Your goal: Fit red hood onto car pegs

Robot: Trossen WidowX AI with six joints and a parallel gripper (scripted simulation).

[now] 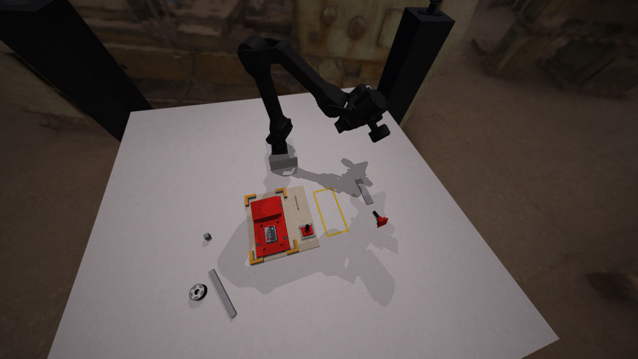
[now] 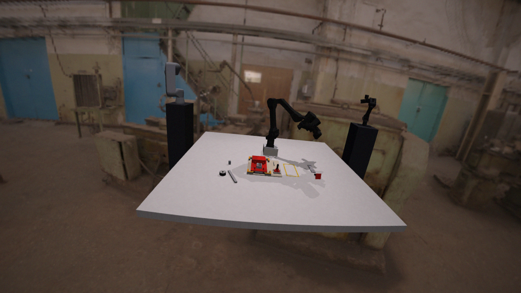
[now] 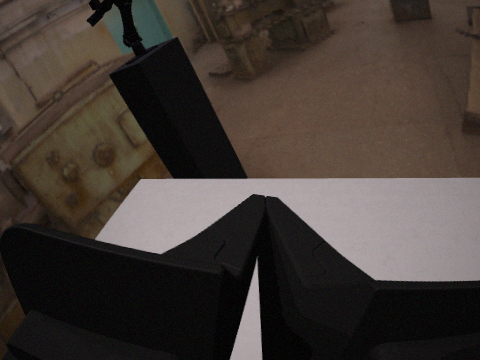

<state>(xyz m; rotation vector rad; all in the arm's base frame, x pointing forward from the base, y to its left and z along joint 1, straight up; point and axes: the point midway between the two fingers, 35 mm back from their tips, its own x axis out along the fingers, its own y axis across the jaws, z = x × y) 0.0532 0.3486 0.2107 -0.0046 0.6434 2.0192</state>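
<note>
The chassis point(image 1: 272, 252) sits in the jig point(image 1: 301, 199) point(image 2: 274, 174), with a raised red cab point(image 1: 266, 209) point(image 2: 259, 159) at its back end. The grey engine block point(image 1: 270, 234) point(image 2: 259, 165) shows in the red front part, with small red corner features around it. No separate hood shell shows on the table. I cannot tell whether a hood is seated around the engine, or whether pegs stand in holes. My gripper point(image 3: 262, 208) is shut with its fingertips together and nothing between them. It is raised to the right of the jig, well away from the car.
A yellow outline point(image 1: 321, 214) lies right of the jig. Beyond it are a grey bar point(image 1: 365, 192) and a red piece point(image 1: 381, 220) with a black stem. Left are a small cube point(image 1: 207, 236), a wheel point(image 1: 197, 291) and a long bar point(image 1: 222, 293). A red-black part point(image 1: 306, 230) stands on the jig.
</note>
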